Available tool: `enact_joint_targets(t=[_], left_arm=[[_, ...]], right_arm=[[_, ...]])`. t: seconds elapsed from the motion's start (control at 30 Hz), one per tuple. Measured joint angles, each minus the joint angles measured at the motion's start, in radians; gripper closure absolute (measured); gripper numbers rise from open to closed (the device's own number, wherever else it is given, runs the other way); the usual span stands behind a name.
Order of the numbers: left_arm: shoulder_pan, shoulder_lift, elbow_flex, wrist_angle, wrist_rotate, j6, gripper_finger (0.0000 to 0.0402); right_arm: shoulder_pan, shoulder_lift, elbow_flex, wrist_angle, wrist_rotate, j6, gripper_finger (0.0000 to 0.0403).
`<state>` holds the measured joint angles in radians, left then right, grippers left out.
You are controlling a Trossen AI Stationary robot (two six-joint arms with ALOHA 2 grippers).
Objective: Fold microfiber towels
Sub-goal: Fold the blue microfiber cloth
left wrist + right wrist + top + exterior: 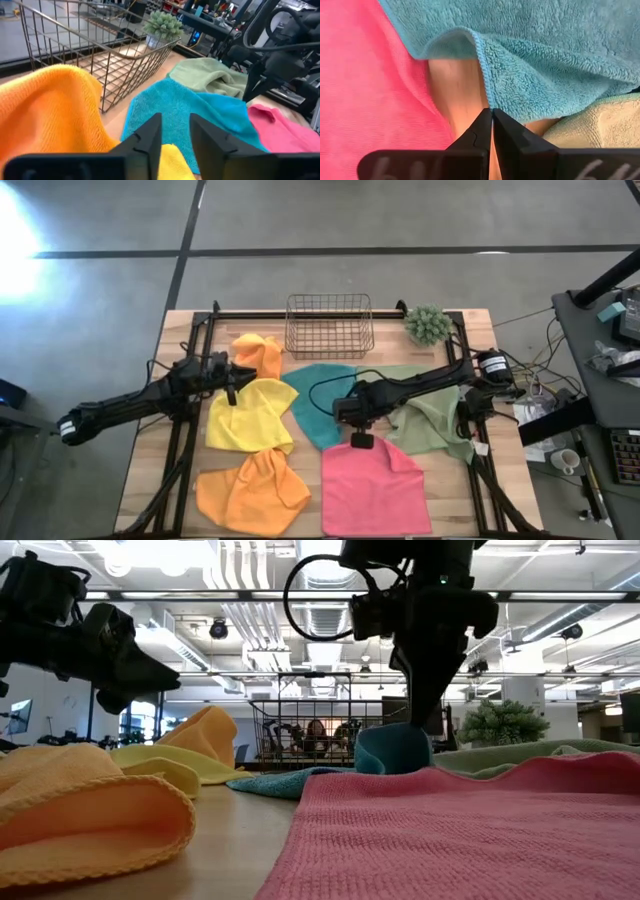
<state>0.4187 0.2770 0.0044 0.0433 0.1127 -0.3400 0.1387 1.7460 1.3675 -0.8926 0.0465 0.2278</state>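
Note:
Six towels lie spread or rumpled on the table: teal (320,405) in the middle, pink (370,485) at the near right, olive green (430,415) at the right, yellow (250,415), one orange (258,355) at the far left and one orange (250,495) at the near left. My right gripper (360,440) is shut on the teal towel's near part, just beyond the pink towel's far edge. My left gripper (232,388) is open and hangs above the yellow towel's far edge, touching nothing. My right gripper pinches the teal towel's hemmed edge (487,95) between its two fingertips, coming from above and pointing down. The held part stands up as a small fold (393,748) under the fingers. The rest of the towel lies on the table.
A wire basket (330,325) stands at the far edge, with a small green spiky plant (428,325) to its right. Bare wood (460,85) shows between the pink and teal towels. Dark frame rails run along both table sides.

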Motion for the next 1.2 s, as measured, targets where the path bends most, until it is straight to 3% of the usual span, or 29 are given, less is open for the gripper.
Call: enact_joint_targets(t=[0.2,0.47,0.9,1.2], left_arm=[[0.0,0.029,0.0,0.0,0.0,-0.02,0.0269],[0.0,0.023,0.0,0.0,0.0,-0.019,0.0265],[0.0,0.016,0.0,0.001,0.0,-0.019,0.0265],[0.0,0.009,0.0,0.001,0.0,-0.018,0.0265]], right_arm=[[0.0,0.012,-0.062,0.008,0.007,-0.016,0.0394],[0.0,0.017,-0.108,0.096,0.006,-0.068,0.0389],[-0.019,0.032,-0.132,0.131,-0.003,-0.074,0.0263],[-0.024,0.089,-0.141,0.145,0.022,-0.071,0.0237]])
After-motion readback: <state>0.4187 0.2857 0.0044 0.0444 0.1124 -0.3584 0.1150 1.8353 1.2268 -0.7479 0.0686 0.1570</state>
